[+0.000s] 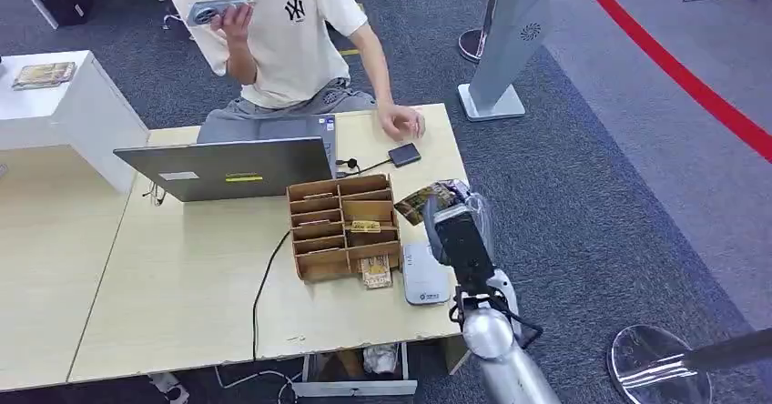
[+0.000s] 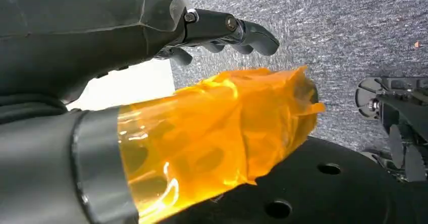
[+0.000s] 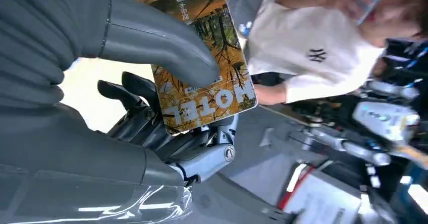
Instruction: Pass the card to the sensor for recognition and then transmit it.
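Gripping the orange autumn-print hotel card (image 3: 204,67), your right hand (image 3: 166,108) pins it between the thick grey thumb (image 3: 166,45) on its printed face and the darker fingers (image 3: 151,128) behind it. Seen from the head, that hand (image 1: 455,227) hangs above the far right part of the pale wooden table (image 1: 182,286), with the card (image 1: 423,199) sticking out from the fingers to the left.

Just beside the fingers, on the near side, you have the white flat sensor pad (image 1: 425,277) lying on the table. Next to it stands the brown cardboard compartment organiser (image 1: 341,227), with more cards in its slots and one at its front edge. Beyond the fingertips lie a small dark flat device (image 1: 404,155) just in front of the person's hand (image 1: 401,120) and a grey open laptop (image 1: 228,167).

Your left hand (image 2: 151,37) hangs over grey carpet (image 2: 343,27), fingers (image 2: 237,32) stretched out and apart, holding nothing; its thumb is wrapped in orange translucent film (image 2: 212,133).
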Robot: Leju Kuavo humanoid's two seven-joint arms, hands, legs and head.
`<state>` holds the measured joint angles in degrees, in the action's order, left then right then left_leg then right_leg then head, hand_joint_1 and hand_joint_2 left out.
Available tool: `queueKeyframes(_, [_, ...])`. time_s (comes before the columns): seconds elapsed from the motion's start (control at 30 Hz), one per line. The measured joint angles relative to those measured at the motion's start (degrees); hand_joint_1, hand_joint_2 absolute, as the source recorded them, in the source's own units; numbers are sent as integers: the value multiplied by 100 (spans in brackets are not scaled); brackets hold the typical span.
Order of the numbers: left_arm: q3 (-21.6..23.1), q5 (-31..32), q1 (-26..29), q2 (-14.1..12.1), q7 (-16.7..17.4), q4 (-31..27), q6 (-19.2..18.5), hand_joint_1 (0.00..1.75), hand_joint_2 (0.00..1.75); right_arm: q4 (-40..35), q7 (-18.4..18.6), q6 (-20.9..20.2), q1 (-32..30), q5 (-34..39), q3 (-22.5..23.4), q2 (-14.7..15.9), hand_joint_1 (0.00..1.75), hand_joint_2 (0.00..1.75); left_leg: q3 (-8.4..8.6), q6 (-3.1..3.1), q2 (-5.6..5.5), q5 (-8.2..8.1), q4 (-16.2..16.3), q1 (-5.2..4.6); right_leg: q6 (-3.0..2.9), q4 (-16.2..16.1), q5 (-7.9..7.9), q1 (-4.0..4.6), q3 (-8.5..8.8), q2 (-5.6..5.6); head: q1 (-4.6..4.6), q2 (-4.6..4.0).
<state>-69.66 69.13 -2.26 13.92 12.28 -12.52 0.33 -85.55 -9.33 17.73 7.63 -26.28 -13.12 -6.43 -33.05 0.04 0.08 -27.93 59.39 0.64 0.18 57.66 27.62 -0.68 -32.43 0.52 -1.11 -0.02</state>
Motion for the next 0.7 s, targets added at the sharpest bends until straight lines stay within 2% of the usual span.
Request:
queueKeyframes(0.13, [0,107,-1,-24,0,0,-33,0,0,-129,42,-105,285,-521,-329,2,175,175,0,0,0,1,0,0,0,1,0,0,0,0,0,0])
queueKeyframes(0.3, [4,286,-14,-74,15,0,-92,0,0,12,136,-109,988,-973,-726,107,175,175,1,-1,1,4,0,0,0,1,-2,0,1,1,2,0])
queueKeyframes(0.5, [68,514,-23,-162,35,0,-186,0,0,806,437,-85,1941,-1710,-972,231,175,175,1,-1,0,5,1,0,0,1,-6,0,0,1,0,0])
queueKeyframes(0.7, [194,688,-26,-221,42,0,-225,0,0,1774,710,107,2821,-2416,-992,341,175,175,1,-1,0,5,2,0,0,1,-7,0,0,0,2,0])
